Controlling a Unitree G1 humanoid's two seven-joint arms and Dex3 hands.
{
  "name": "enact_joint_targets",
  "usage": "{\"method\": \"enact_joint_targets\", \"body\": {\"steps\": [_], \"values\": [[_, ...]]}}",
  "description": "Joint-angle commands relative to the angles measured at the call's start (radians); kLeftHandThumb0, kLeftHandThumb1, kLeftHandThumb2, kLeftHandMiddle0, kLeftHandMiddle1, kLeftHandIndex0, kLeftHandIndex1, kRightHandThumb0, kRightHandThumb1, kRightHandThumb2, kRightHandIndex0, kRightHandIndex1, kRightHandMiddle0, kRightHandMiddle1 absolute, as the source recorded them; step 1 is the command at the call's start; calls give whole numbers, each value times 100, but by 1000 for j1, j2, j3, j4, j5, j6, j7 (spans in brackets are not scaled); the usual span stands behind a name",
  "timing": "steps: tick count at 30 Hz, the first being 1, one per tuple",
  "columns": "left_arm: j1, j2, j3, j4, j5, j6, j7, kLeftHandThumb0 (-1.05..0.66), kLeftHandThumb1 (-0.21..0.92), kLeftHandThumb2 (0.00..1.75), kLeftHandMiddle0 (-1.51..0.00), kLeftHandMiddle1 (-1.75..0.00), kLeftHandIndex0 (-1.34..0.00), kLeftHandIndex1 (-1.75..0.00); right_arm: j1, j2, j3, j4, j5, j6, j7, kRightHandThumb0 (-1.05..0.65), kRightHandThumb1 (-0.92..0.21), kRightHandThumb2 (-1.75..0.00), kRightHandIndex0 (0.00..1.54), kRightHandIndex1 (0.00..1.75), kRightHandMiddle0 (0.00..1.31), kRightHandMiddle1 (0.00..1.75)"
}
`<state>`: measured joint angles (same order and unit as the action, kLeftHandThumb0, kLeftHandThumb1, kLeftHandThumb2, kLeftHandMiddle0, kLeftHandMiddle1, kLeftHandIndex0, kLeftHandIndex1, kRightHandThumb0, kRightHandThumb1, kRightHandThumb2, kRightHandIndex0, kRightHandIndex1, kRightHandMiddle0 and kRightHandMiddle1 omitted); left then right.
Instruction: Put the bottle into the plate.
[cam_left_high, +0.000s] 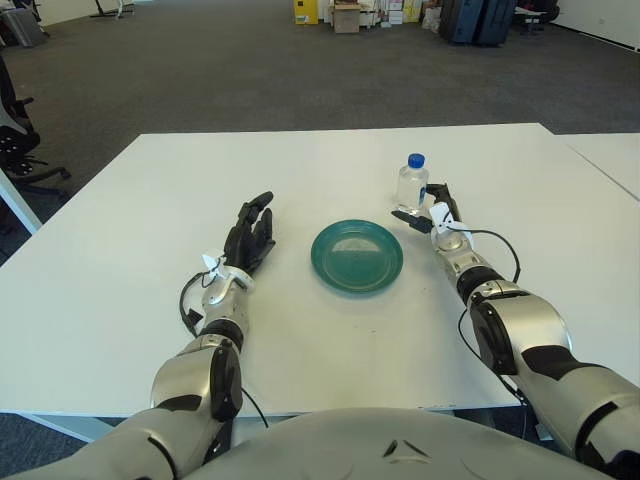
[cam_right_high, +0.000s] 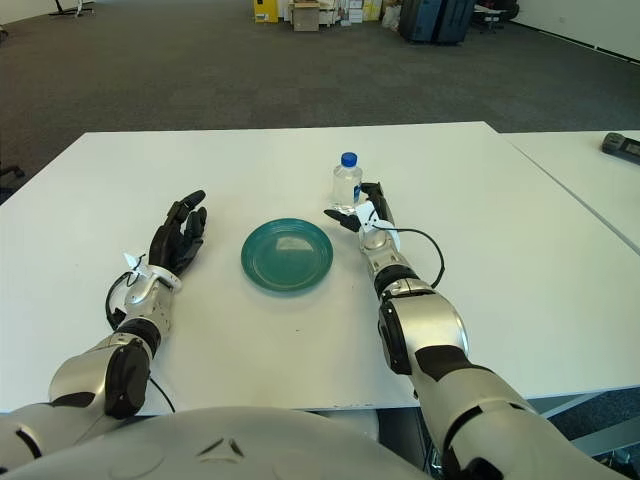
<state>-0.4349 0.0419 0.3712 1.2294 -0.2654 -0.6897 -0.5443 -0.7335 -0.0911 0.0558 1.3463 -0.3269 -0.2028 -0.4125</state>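
The bottle (cam_left_high: 412, 184), small and clear with a blue cap, stands upright between the still-open fingers of the right hand (cam_left_high: 432, 214), just beyond the plate's right rear edge and not yet over it. Whether its base touches the table cannot be told. The right hand's dark fingers (cam_right_high: 345, 217) stand open beside the bottle's lower part, one reaching leftward under its near side and the others behind it on the right. The hand sits low over the table (cam_left_high: 330, 380), with its white wrist and a looping black cable trailing back along the forearm toward the robot.

Just left of the right hand and a little nearer lies the plate (cam_left_high: 357, 256), round, teal and shallow, flat on the table near the middle, with nothing in it. It is close to the bottle but apart from it.

Further left, well apart from the plate, is the left hand (cam_left_high: 248, 239), its black fingers stretched forward and loosely spread, holding nothing. It shows low against the tabletop on the plate's left side.

The table is white and broad. A second white table (cam_right_high: 590, 180) adjoins it on the right, with a dark object (cam_right_high: 622, 146) near its far edge. Beyond is grey carpet (cam_left_high: 250, 70)
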Motion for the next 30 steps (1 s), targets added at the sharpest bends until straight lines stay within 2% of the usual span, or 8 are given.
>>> {"method": "enact_joint_targets", "body": {"steps": [1, 3, 4, 5, 9, 19, 25, 30], "values": [[14, 15, 3, 1, 0, -5, 9, -74, 92, 72, -55, -5, 0, -95, -8, 55, 19, 19, -19, 27, -28, -29, -32, -77, 66, 170, 49, 171], [15, 16, 3, 0, 0, -8, 11, -74, 92, 73, -55, -5, 0, -95, -9, 65, 5, 19, -4, 26, -27, -25, -29, -83, 71, 172, 57, 173], [16, 18, 3, 0, 1, -8, 15, -74, 92, 73, -56, -5, -1, -96, -9, 71, -7, 20, 10, 22, -21, -10, -29, -92, 71, 170, 59, 173], [16, 18, 3, 0, 2, -9, 17, -75, 92, 73, -57, -6, -1, -97, -9, 75, -16, 20, 19, 19, -16, 19, -26, -112, 71, 168, 64, 174], [18, 22, 2, 2, 4, -7, 30, -75, 92, 74, -59, -8, -3, -99, -10, 92, -57, 16, 56, -13, 12, 41, -26, -129, 67, 171, 70, 174], [19, 28, 2, 5, 2, 6, 44, -77, 92, 72, -67, -13, -9, -106, -12, 110, -99, 9, 97, -63, 65, 47, -30, -133, 62, 175, 79, 175], [17, 31, 4, 8, -2, 17, 45, -80, 92, 70, -52, -62, -12, -114, -9, 106, -103, 10, 89, -60, 89, 48, -28, -136, 64, 175, 84, 175], [16, 30, 15, 7, -18, 25, 25, -81, 92, 68, -49, -81, -14, -119, -4, 105, -115, 11, 96, -59, 106, 49, -26, -138, 65, 175, 81, 175]]}}
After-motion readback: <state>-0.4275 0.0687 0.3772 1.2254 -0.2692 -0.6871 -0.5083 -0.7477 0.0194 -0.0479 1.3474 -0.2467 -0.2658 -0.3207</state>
